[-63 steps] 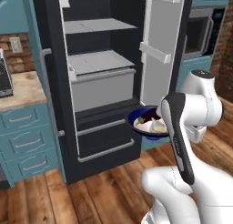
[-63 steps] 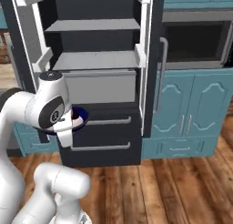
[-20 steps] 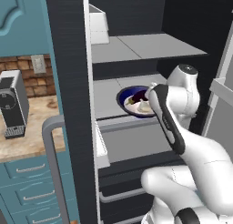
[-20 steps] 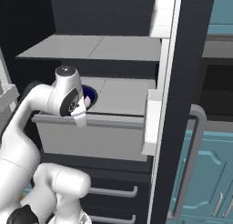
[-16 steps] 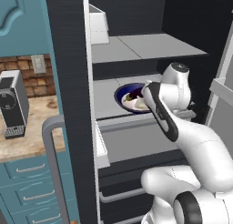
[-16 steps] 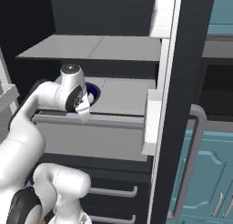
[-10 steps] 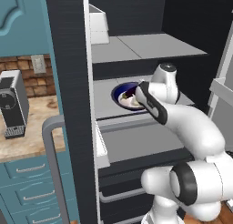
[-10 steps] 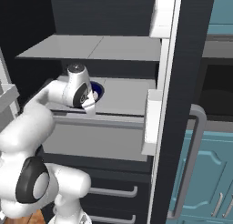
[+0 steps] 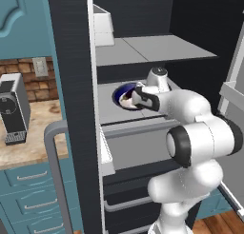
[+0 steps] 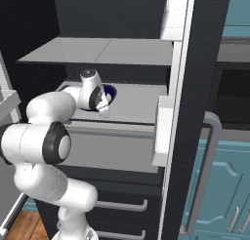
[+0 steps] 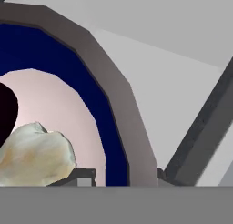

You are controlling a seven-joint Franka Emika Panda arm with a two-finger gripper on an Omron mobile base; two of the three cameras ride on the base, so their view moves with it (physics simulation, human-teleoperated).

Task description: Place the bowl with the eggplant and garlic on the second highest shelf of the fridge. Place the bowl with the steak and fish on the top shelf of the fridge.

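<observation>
Grey fridge shelf [image 9: 112, 115] under blue bowl [image 9: 121, 92], teal cabinets [image 10: 224, 185] alongside

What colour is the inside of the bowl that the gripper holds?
The bowl is dark blue inside, pale pinkish-white at the bottom, with a grey rim; the hand view shows it best.

2 base views flank the fridge [image 9: 71, 109]; hand view close.

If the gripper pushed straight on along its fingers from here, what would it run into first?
Most likely the bowl itself: the gripper is shut on its rim, which fills the space ahead of the fingers. Past the rim lies the grey shelf surface, though depth is hard to judge.
</observation>
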